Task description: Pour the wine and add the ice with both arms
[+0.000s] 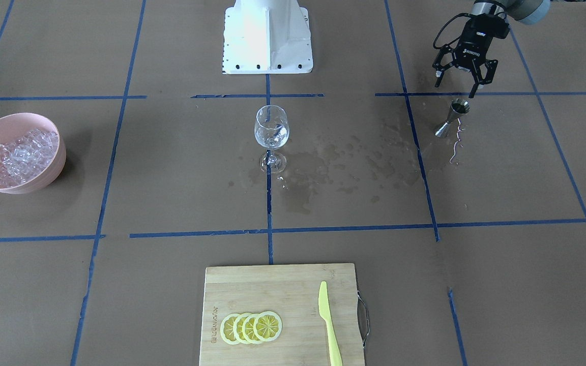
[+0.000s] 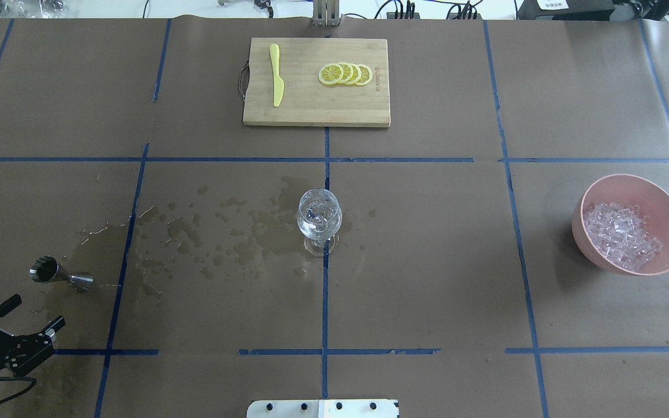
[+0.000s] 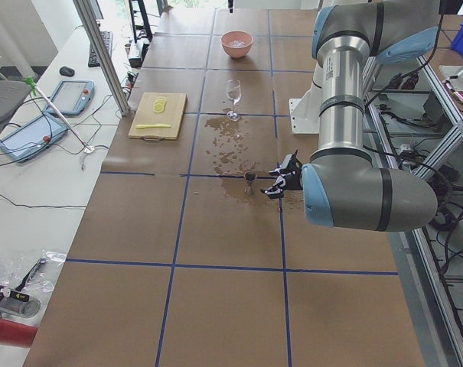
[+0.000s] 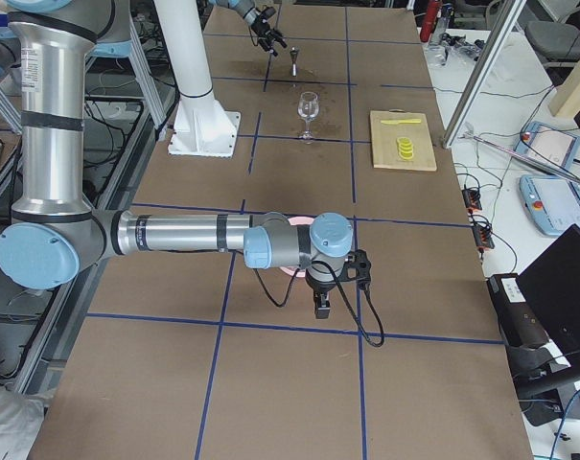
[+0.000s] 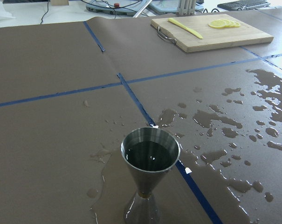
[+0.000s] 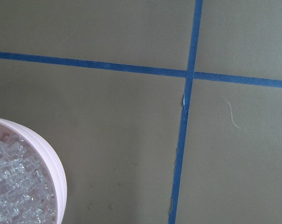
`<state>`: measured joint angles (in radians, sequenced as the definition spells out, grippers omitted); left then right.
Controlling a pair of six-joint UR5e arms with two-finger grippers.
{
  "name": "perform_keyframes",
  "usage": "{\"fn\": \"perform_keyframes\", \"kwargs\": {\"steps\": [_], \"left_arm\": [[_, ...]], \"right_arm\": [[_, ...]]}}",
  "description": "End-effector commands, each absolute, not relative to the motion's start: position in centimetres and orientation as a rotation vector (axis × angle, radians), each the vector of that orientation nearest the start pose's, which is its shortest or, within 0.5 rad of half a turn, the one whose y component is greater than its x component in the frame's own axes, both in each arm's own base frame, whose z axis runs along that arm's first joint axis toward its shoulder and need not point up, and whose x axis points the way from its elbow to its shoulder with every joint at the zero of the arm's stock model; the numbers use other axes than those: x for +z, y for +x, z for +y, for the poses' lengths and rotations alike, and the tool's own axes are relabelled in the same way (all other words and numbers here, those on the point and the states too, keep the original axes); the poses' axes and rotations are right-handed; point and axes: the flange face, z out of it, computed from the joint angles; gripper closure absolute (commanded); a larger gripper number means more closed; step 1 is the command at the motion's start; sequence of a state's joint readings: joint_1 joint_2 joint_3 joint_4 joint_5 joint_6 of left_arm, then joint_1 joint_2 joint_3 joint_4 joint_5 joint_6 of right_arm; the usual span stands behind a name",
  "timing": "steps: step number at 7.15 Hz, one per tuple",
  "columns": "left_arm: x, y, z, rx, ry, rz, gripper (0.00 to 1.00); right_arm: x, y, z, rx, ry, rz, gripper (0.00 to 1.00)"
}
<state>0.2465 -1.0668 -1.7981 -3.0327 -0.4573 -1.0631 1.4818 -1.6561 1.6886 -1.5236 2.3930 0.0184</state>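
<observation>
A clear wine glass stands upright at the table's middle, also in the overhead view, with a small amount of clear wine in it. A heap of ice fills a pink bowl; the right wrist view shows its rim and the ice. A steel jigger stands upright on wet paper. My left gripper is open and empty, just behind the jigger. My right gripper hangs by the bowl; I cannot tell if it is open.
A bamboo cutting board at the far edge bears lemon slices and a yellow knife. Wet spill patches spread between the jigger and the glass. The white pedestal stands at the robot's side.
</observation>
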Motion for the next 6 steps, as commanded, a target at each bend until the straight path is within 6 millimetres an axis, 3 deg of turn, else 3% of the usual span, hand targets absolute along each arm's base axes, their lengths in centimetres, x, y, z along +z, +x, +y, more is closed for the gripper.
{"fn": "perform_keyframes", "kwargs": {"steps": [1,6], "left_arm": [[58.52,32.48,-14.85,-0.064,1.160,0.831,0.02],[58.26,32.79,-15.84,-0.186,1.199,0.857,0.02]], "right_arm": [[63.54,1.92,-46.35,-0.098,0.026,-0.825,0.00],[63.61,1.92,-46.35,-0.098,0.024,-0.825,0.00]]}}
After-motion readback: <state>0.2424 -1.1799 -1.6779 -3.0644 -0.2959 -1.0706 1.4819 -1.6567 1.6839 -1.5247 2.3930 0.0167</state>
